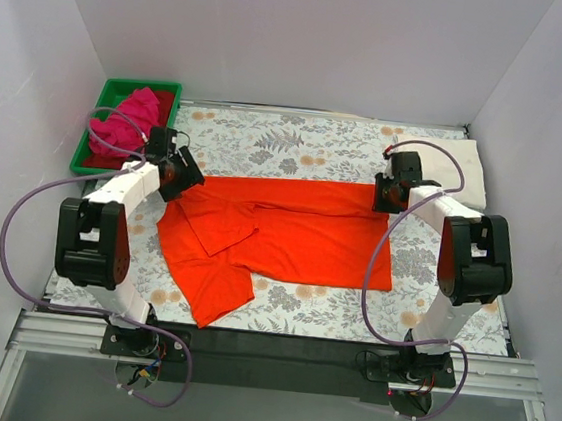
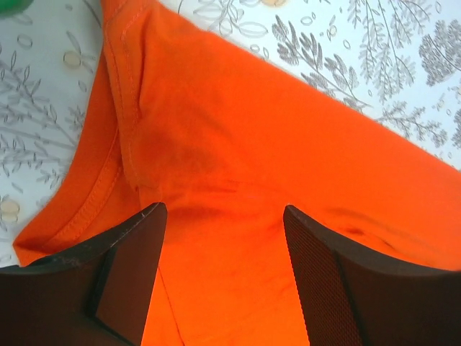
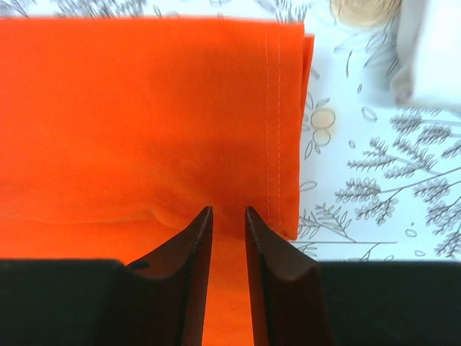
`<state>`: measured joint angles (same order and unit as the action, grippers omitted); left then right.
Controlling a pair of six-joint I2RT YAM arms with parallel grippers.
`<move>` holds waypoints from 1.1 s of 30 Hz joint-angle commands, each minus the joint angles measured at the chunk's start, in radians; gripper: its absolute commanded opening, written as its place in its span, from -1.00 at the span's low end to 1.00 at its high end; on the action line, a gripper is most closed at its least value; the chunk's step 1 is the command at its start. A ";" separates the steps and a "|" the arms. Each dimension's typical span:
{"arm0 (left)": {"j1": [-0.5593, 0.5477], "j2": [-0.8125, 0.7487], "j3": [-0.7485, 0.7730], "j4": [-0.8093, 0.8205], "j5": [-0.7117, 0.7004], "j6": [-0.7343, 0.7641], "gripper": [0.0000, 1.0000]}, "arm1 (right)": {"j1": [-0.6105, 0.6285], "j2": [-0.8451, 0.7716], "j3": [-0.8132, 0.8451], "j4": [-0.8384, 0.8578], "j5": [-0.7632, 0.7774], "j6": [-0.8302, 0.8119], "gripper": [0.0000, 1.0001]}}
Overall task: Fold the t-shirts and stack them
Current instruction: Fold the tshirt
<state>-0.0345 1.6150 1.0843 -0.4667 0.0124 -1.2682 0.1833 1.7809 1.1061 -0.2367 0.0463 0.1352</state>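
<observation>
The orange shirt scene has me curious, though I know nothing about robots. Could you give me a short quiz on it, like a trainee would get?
1. True or false: the left gripper has its jaws well apart above the orange t-shirt.
2. Where is the magenta t-shirt?
A. bunched in the green tray
B. draped over an arm
C. folded flat on the orange one
3. What colour is the third t-shirt, at the far right?

Key: 1 true; 2 A; 3 cream-white.
</observation>
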 commanded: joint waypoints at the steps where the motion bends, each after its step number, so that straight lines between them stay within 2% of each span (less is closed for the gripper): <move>1: 0.002 0.069 0.086 0.003 -0.032 0.027 0.23 | -0.001 -0.011 0.083 0.020 -0.017 -0.012 -0.45; 10: -0.010 0.233 0.221 -0.001 -0.100 0.053 0.06 | 0.001 0.121 0.195 0.027 -0.039 -0.005 -0.41; 22: -0.015 0.391 0.279 -0.006 -0.144 0.046 0.06 | -0.053 0.279 0.308 0.030 0.012 -0.062 -0.38; 28: -0.015 0.517 0.396 -0.013 -0.140 0.027 0.07 | -0.113 0.441 0.472 -0.032 0.026 -0.089 -0.36; 33: -0.016 0.594 0.528 -0.053 -0.103 0.027 0.14 | -0.119 0.485 0.615 -0.073 0.027 -0.124 -0.35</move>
<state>-0.0566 2.1399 1.5734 -0.4667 -0.0872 -1.2407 0.0887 2.2253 1.6650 -0.2363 0.0227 0.0628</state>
